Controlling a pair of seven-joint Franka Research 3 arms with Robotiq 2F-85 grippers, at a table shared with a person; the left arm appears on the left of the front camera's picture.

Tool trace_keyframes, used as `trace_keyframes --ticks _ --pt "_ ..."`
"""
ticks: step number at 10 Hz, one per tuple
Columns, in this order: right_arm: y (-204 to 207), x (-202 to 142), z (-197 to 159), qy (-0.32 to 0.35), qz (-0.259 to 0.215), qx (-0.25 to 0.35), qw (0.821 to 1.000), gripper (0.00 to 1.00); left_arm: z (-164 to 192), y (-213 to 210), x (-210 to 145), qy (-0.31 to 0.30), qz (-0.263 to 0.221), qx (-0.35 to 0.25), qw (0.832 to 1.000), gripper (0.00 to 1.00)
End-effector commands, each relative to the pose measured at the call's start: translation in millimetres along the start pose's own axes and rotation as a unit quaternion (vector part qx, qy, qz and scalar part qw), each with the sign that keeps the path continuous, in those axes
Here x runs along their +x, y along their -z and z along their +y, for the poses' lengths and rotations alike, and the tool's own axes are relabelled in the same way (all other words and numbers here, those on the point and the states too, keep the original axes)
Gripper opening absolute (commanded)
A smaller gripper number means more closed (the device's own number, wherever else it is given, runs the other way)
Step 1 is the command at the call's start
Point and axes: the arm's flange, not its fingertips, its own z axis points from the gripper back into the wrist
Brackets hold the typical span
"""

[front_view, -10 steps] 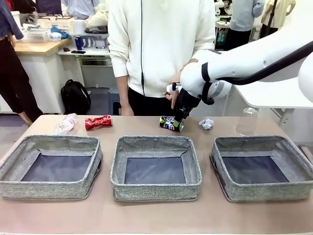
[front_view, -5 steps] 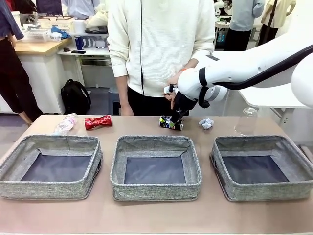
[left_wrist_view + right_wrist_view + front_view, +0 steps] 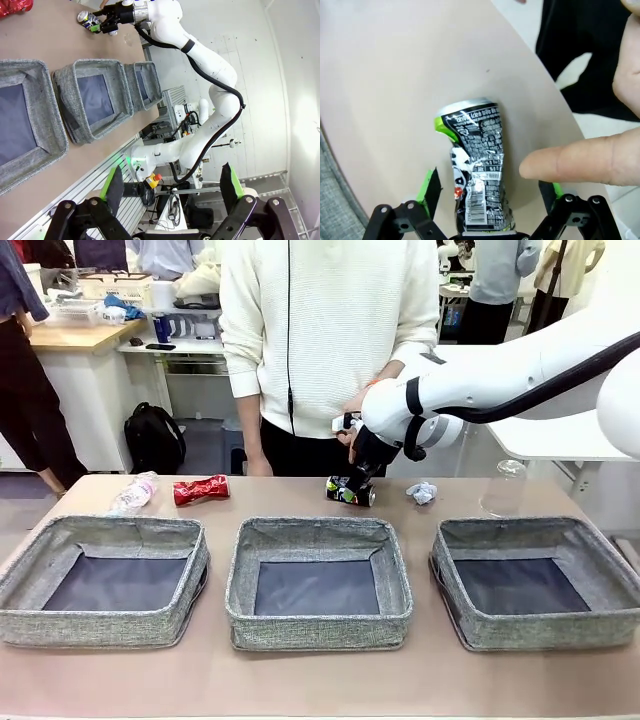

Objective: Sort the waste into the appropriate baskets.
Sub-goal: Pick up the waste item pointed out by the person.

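The right arm reaches across the middle of the table [image 3: 300, 680], and the right gripper [image 3: 352, 485] is lowered over the crushed dark printed can [image 3: 350, 492], which lies on its side on the far part of the table, behind the middle basket [image 3: 315, 530]. In the right wrist view the right gripper [image 3: 490, 190] has its jaws wide apart, one green pad on each side of the can [image 3: 477, 160], and a small gap shows between each pad and the can, so nothing is clamped. A finger of the person's hand [image 3: 570, 160] points toward the can from the side, close to it but not touching. The person stands at the far side of the table, just behind the gripper. The crushed red can [image 3: 201, 489] and the clear plastic bottle [image 3: 135, 492] lie beside each other behind the left basket [image 3: 100, 535]. The crumpled white paper ball [image 3: 422, 493] lies just to the right of the dark can, and the clear plastic cup [image 3: 505, 488] stands behind the right basket [image 3: 540, 530]. All three baskets hold nothing. The left gripper [image 3: 171, 182] is up in the air, away from the table, its fingers wide apart with nothing between them.
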Motion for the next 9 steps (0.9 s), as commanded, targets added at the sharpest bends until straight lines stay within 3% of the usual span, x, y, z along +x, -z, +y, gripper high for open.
trace_keyframes --ticks 1,2,3,4,5,6,9 --pt "-3.3 0.4 -3.9 -0.022 -0.001 0.015 1.0 1.0 -1.6 -0.1 0.9 0.011 -0.002 -0.009 1.0 1.0" --pt "-4.2 0.7 -2.0 -0.023 -0.002 0.021 1.0 0.41 -1.6 -0.1 0.9 0.011 -0.002 -0.009 1.0 1.0" --pt "-3.6 0.8 -1.7 -0.022 0.0 0.025 0.999 0.41 -1.6 -0.1 0.9 0.011 -0.002 -0.009 1.0 1.0" --pt "-3.1 0.5 -0.9 -0.026 0.001 0.026 0.999 0.0 -1.6 -0.1 0.9 0.011 -0.002 -0.009 1.0 1.0" --pt "-2.8 0.6 -0.6 -0.028 0.005 0.027 0.999 0.36 -1.6 -0.1 0.9 0.011 -0.002 -0.009 1.0 1.0" --pt "-3.1 0.6 -0.2 -0.03 0.007 0.027 0.999 0.0 -1.6 -0.1 0.9 0.011 -0.002 -0.009 1.0 1.0" --pt "-2.5 0.1 1.9 -0.038 0.013 0.028 0.999 0.0 -1.6 -0.1 0.9 0.011 -0.002 -0.009 1.0 1.0"
